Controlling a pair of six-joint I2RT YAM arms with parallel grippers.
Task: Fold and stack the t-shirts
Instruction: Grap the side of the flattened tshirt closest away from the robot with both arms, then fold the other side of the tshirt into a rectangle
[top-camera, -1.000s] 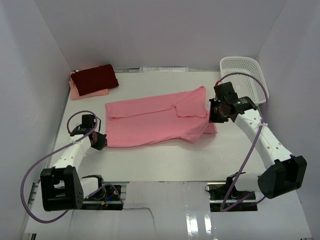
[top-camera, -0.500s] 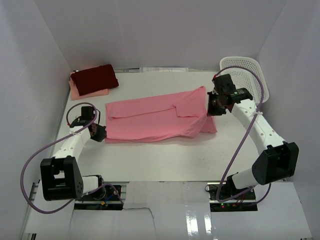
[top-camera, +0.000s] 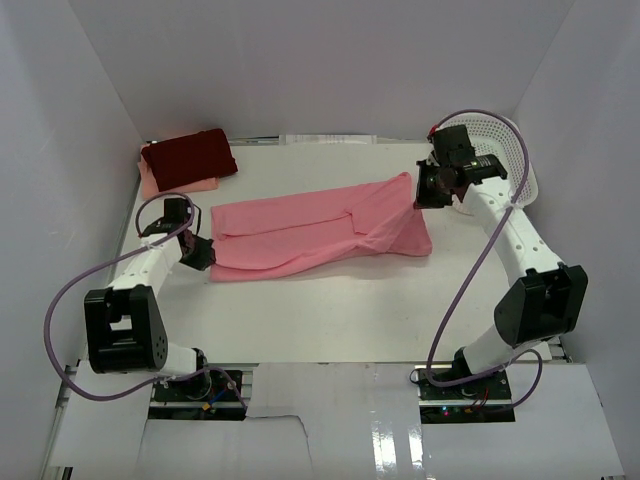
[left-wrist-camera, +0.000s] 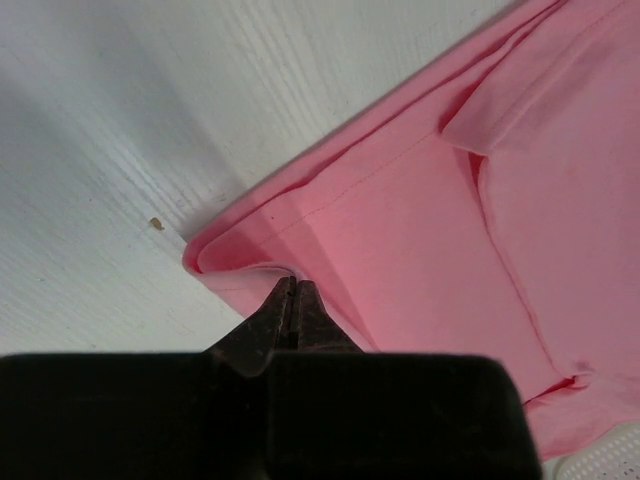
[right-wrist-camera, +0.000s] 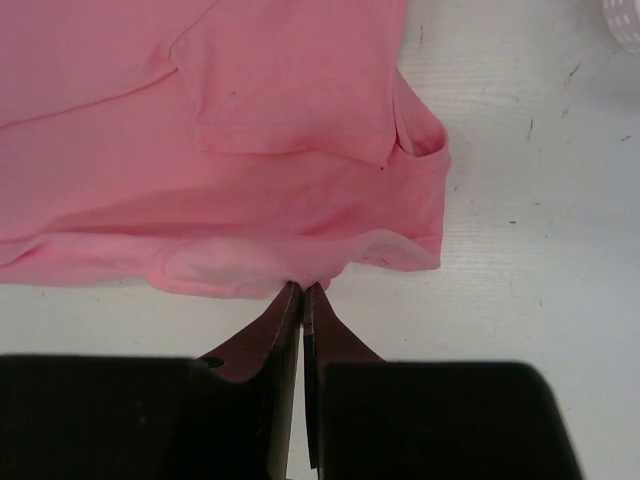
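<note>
The salmon-pink t-shirt (top-camera: 310, 232) lies across the middle of the table, its near edge lifted and folding over toward the back. My left gripper (top-camera: 205, 252) is shut on the shirt's near left corner (left-wrist-camera: 235, 265). My right gripper (top-camera: 425, 190) is shut on the shirt's right edge (right-wrist-camera: 300, 270), held up near the sleeve. The dark maroon-red t-shirt (top-camera: 188, 155) lies folded on the pale peach-pink t-shirt (top-camera: 178, 185) at the back left corner.
A white mesh basket (top-camera: 497, 150) stands at the back right, just behind my right arm. White walls close in the table on the left, back and right.
Both grippers have moved toward the back, carrying the shirt's near edge with them. The shirt's near half has lifted and its visible area has narrowed.
</note>
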